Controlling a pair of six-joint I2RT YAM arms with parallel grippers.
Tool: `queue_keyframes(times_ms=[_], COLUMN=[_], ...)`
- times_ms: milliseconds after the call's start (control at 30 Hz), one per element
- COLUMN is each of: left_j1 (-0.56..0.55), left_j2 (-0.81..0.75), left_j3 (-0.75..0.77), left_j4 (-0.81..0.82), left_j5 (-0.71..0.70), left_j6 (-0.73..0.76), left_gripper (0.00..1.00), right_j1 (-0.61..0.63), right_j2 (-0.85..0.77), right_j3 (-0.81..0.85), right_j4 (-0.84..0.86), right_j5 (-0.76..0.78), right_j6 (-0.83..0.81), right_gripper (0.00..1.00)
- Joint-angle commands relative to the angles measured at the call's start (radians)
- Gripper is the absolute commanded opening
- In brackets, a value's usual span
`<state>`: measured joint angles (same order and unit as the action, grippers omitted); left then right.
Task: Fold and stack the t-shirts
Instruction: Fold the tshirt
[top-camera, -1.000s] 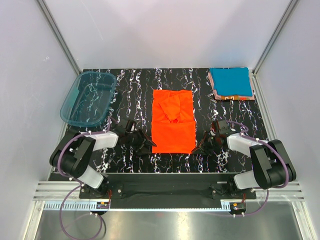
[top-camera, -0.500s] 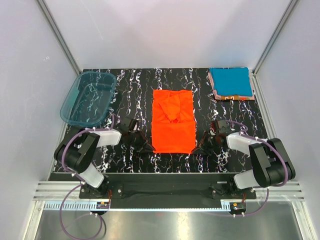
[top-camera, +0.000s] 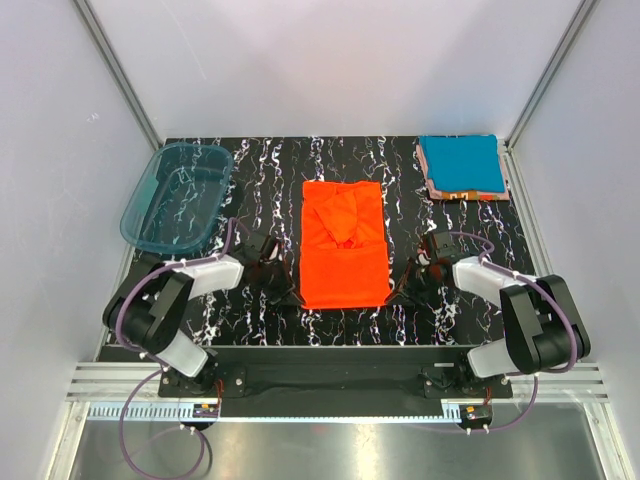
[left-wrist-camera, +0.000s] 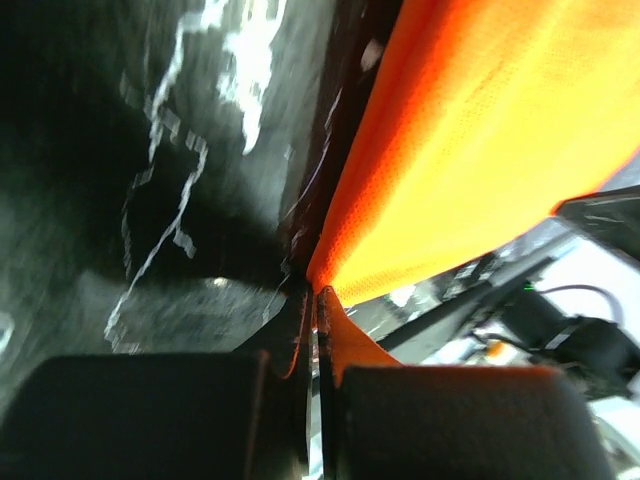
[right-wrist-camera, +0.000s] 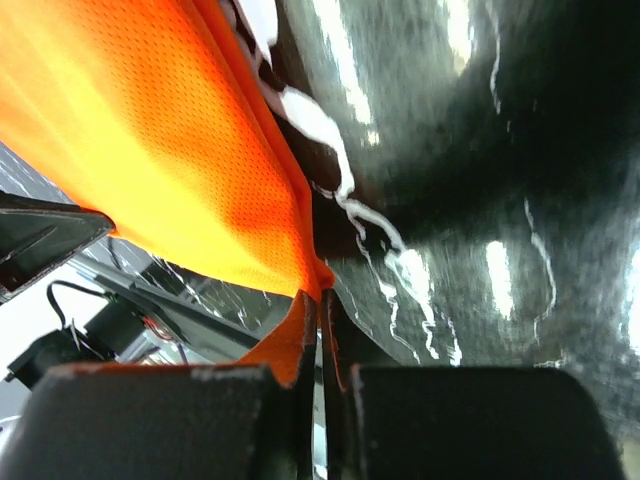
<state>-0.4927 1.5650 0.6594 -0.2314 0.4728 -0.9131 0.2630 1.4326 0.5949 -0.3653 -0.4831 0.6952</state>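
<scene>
The left gripper (top-camera: 291, 294) and right gripper (top-camera: 397, 292) each pinch a bottom corner of the orange shirt (top-camera: 345, 262). I think that lets them fold it evenly

One orange shirt (top-camera: 345, 243). One teal shirt (top-camera: 460, 160), with pinkish edges (top-camera: 465, 193) of others beneath, too thin to count. One tub (top-camera: 180, 195). Two arms: left arm (top-camera: 165, 300), right arm (top-camera: 520, 310).

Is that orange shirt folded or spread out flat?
Partly folded: the orange shirt lies as a long rectangle, sleeves folded in. The left gripper and the right gripper pinch its near corners.
</scene>
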Motion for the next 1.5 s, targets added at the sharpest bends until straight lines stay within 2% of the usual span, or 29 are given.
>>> queue_keyframes(times_ms=[0, 267, 433, 500, 700, 767, 800, 933, 1033, 1267, 1467], left_j1=[-0.029, -0.076, -0.072, -0.061, 0.003, 0.032, 0.043, 0.086, 0.108, 0.170, 0.218], left_j2=[-0.075, -0.246, -0.281, -0.252, -0.022, 0.067, 0.093, 0.220, 0.309, 0.460, 0.591], left_j3=[-0.001, 0.017, 0.140, 0.239, 0.569, 0.690, 0.691, 0.885, 1.001, 1.201, 1.295], left_j4=[-0.154, -0.307, -0.454, -0.483, -0.569, -0.577, -0.582, -0.583, -0.606, -0.588, -0.451], left_j5=[-0.114, -0.085, -0.089, -0.077, -0.079, -0.057, -0.057, -0.013, 0.010, 0.079, 0.153], left_j6=[0.088, 0.071, 0.100, 0.126, 0.246, 0.275, 0.284, 0.302, 0.316, 0.321, 0.254], left_gripper=[0.00, 0.00, 0.00, 0.00, 0.00, 0.00, 0.00, 0.00, 0.00, 0.06, 0.08], right_j1=[0.015, 0.094, 0.091, 0.072, 0.030, 0.013, 0.007, -0.027, -0.064, -0.111, -0.128], right_j2=[-0.063, -0.300, -0.347, -0.269, -0.010, 0.085, 0.086, 0.227, 0.310, 0.448, 0.639], right_j3=[0.011, -0.041, 0.107, 0.205, 0.463, 0.610, 0.611, 0.810, 0.897, 1.046, 1.227], right_j4=[-0.081, -0.247, -0.362, -0.373, -0.386, -0.397, -0.402, -0.442, -0.449, -0.413, -0.337], right_j5=[-0.001, -0.045, 0.006, 0.023, 0.041, 0.044, 0.043, 0.044, 0.008, -0.069, -0.129], right_j6=[-0.023, 0.063, 0.066, 0.049, -0.029, -0.063, -0.075, -0.129, -0.148, -0.186, -0.220], right_gripper=[0.00, 0.00, 0.00, 0.00, 0.00, 0.00, 0.00, 0.00, 0.00, 0.00, 0.00])
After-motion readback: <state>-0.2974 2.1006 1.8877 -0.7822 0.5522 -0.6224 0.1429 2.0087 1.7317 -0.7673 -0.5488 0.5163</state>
